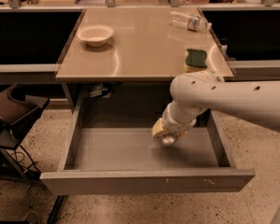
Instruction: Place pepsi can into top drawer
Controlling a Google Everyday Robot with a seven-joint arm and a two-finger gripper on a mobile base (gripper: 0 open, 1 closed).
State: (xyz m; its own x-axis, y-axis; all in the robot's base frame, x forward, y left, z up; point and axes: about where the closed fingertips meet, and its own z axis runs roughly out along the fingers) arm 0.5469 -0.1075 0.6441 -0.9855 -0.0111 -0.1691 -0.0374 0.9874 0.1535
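Down inside the one wide, shallow grey metal top drawer (pixel 112 150), standing open, the gripper (pixel 166 136) is hanging just over the floor, its grip and any blue pepsi can impossible to tell, the white arm (pixel 224 94) bending down from the right, one white bowl (pixel 95 34), one clear plastic bottle (pixel 189 20) and one green sponge (pixel 196 58) lying beyond.

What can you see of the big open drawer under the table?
The wide, shallow grey metal drawer is pulled far out from under the tan table. It has a flat, plain front panel with a few small scuffs, low side walls and a smooth floor. The robot's white arm reaches in from the right. Its gripper hangs low over the drawer's floor, a little right of the middle. I cannot tell if the gripper touches the floor.
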